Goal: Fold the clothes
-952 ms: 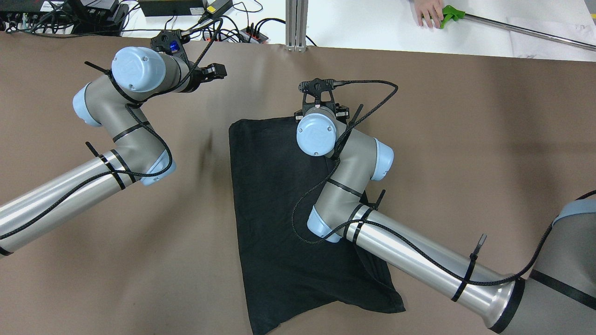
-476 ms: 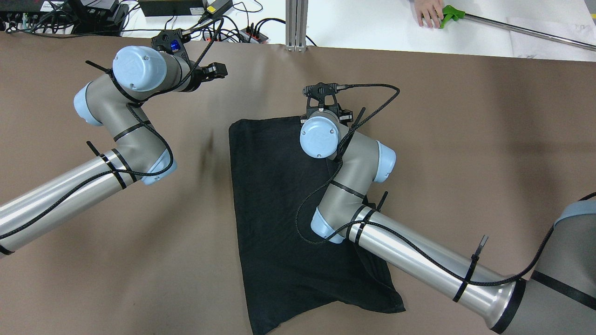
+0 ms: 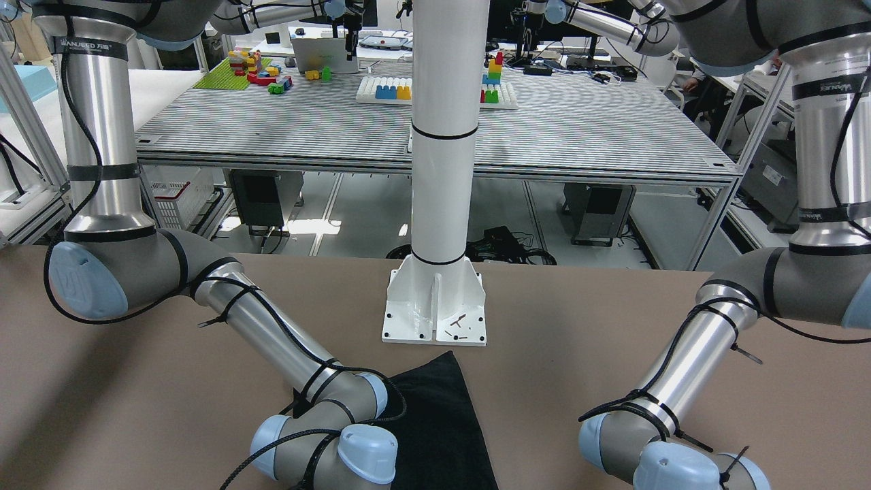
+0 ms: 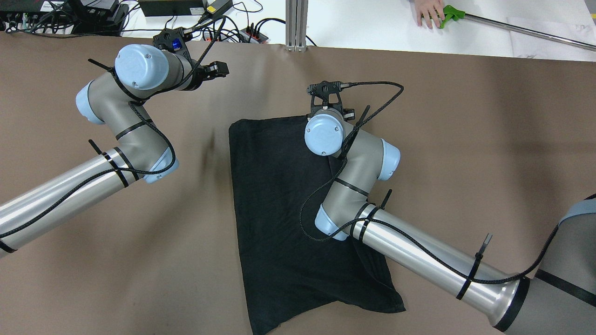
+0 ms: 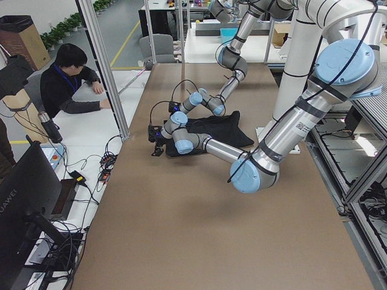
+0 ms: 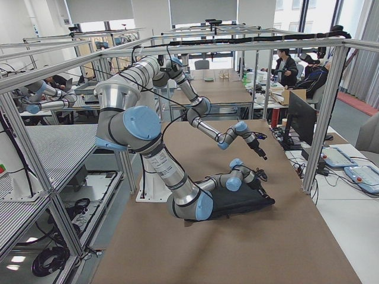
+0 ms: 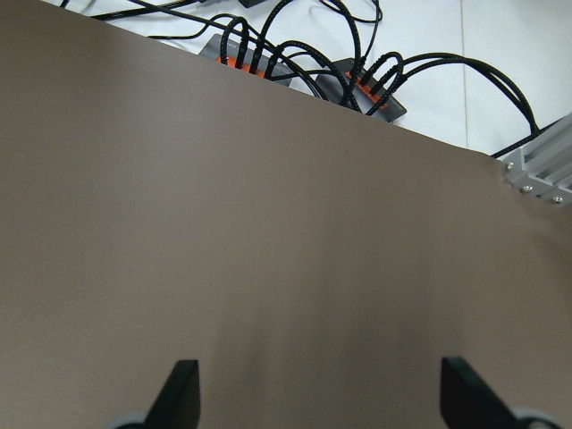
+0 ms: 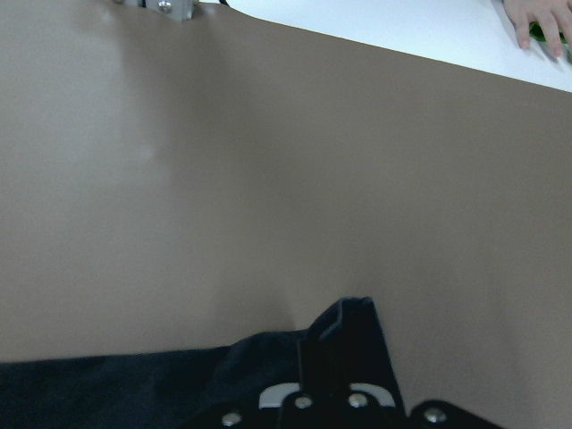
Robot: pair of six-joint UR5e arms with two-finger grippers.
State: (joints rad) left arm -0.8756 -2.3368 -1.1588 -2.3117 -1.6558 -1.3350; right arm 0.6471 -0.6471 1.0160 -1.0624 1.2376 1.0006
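Brown table [image 4: 465, 139], right fingers [image 8: 344, 326] pinching black garment [image 4: 270, 209] at far corner, shifted slightly right, left fingers [image 7: 183, 393] wide

We see the garment [image 4: 274, 209] as thin, matt black cloth, soft and lightly creased. The tabletop [image 4: 465, 139] under it is a smooth, matt brown sheet. On both the left arm [image 4: 56, 200] and the right arm [image 4: 419, 260] we note polished, shiny metal tubes, matt grey joints, pale-blue plastic caps and braided black cables. The left gripper [image 7: 313, 398] has matt black fingers [image 7: 183, 398].
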